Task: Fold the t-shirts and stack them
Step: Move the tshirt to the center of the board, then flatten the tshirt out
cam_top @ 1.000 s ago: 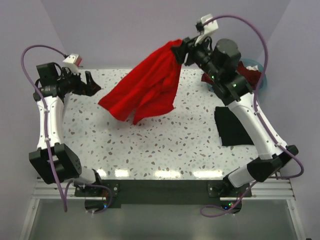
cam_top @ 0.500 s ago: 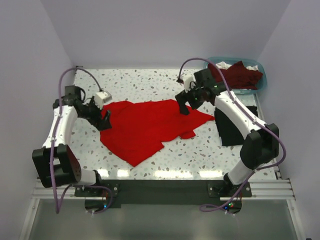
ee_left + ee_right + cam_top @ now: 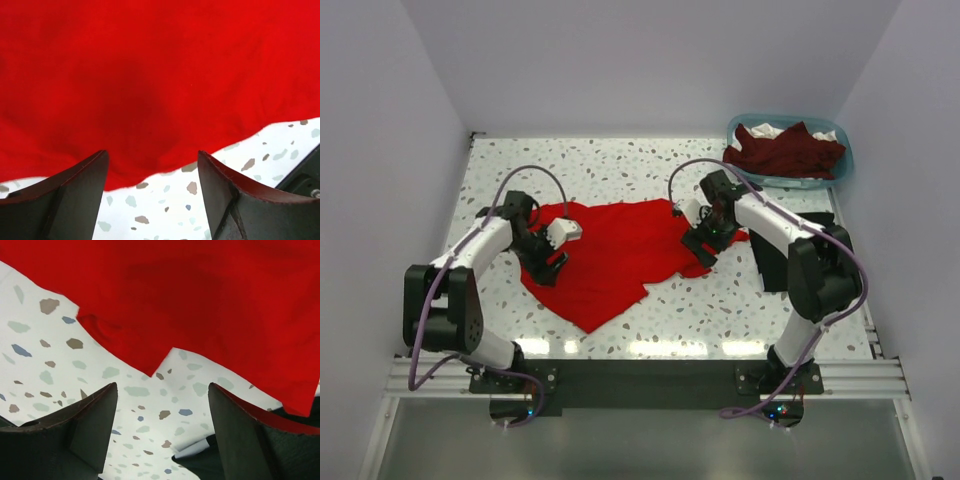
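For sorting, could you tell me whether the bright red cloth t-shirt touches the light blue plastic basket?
Apart: the top view shows speckled table between bright red t-shirt and light blue basket.

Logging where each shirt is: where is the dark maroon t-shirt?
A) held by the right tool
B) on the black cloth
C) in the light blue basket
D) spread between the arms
C: the dark maroon t-shirt lies heaped inside the light blue basket, far right in the top view.

Standing here, I can't find anything to read: the red t-shirt (image 3: 610, 250), the basket (image 3: 790, 184) and the speckled table (image 3: 620, 170) carry no legible lettering.
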Controlling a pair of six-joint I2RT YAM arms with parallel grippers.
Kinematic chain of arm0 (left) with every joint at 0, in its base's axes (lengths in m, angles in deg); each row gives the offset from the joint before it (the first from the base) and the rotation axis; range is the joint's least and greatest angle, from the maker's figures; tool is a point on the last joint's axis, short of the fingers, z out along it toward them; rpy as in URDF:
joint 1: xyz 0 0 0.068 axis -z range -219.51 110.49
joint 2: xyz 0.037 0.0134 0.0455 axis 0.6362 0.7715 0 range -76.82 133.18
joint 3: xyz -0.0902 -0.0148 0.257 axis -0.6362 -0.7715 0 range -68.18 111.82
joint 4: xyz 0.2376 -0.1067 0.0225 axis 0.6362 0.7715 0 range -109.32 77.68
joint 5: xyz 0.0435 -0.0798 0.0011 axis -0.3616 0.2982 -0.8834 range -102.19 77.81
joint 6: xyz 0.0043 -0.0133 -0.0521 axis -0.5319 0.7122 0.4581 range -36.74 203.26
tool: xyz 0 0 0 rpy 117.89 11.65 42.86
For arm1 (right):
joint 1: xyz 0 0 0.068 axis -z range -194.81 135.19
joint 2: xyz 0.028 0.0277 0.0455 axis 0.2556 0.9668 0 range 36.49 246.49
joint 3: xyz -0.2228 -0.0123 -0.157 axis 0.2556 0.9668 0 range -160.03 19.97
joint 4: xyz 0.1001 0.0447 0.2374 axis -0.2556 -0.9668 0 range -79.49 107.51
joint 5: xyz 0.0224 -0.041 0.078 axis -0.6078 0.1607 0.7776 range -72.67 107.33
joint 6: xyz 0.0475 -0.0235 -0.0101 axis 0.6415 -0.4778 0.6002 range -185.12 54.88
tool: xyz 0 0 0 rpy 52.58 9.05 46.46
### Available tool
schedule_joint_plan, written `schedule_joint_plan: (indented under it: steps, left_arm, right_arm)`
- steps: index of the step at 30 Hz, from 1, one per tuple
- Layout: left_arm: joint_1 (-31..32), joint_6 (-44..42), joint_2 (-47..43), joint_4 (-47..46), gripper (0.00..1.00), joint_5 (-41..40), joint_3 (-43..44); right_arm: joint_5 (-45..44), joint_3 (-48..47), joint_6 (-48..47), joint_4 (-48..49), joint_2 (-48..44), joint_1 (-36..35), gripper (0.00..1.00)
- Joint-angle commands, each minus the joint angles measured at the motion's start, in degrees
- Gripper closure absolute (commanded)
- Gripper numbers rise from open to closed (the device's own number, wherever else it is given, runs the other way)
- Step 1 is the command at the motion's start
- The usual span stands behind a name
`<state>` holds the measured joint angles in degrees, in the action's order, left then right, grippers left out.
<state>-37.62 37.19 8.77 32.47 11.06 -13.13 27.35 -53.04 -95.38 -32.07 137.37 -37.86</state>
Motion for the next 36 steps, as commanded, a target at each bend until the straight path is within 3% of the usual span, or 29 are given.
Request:
schedule_joint_plan:
  steps: [1, 7, 10, 12, 17, 23, 26, 27, 29, 30, 36]
  left_arm:
    - [3.12, 4.12, 2.04, -6.95, 0.27, -6.19, -1.78]
    - [1.46, 10.28, 13.62, -13.11, 0.40, -13.13, 4.88]
    - [-1.70, 8.64, 16.54, -8.31, 0.44, -9.91, 11.12]
    - [-4.16, 8.09, 16.02, -6.62, 0.41, -3.68, 15.78]
    - [-6.11, 9.67, 20.15, -1.52, 0.32, -0.31, 28.33]
    - [-4.27, 6.79, 20.25, 8.05, 0.21, 7.14, 31.98]
    - [2.30, 1.34, 11.04, 7.63, 0.17, 11.30, 22.70]
    - [7.20, 0.02, 6.23, 5.27, 0.15, 10.95, 19.86]
    - [12.15, 1.23, 2.33, 2.19, 0.12, 10.51, 12.41]
    - [17.48, 2.81, 0.22, 0.17, 0.10, 9.90, 10.63]
    - [33.06, 11.16, -1.12, -9.32, 0.07, 3.22, -0.02]
  right_arm:
    - [-0.62, -2.30, -4.37, -1.21, 1.15, 2.56, 0.24]
    - [-0.44, -8.63, -6.30, -3.33, 5.54, 6.60, 0.25]
    - [2.18, -15.90, -6.30, -5.60, 8.18, 8.89, 0.25]
    - [4.21, -19.26, -6.30, -7.19, 9.85, 8.99, 0.23]
    - [5.27, -30.60, -4.19, -8.69, 18.62, 8.99, 0.20]
    - [1.23, -36.59, -5.24, -12.90, 24.36, 10.04, 0.21]
    - [0.88, -34.22, -7.17, -15.45, 22.88, 11.88, 0.21]
    - [1.40, -32.91, -7.88, -16.67, 21.65, 12.93, 0.21]
    - [2.02, -32.20, -9.89, -18.35, 20.68, 14.08, 0.21]
    - [2.28, -31.93, -10.86, -20.27, 20.24, 14.78, 0.20]
    - [1.40, -27.45, -13.86, -20.38, 20.67, 15.05, 0.17]
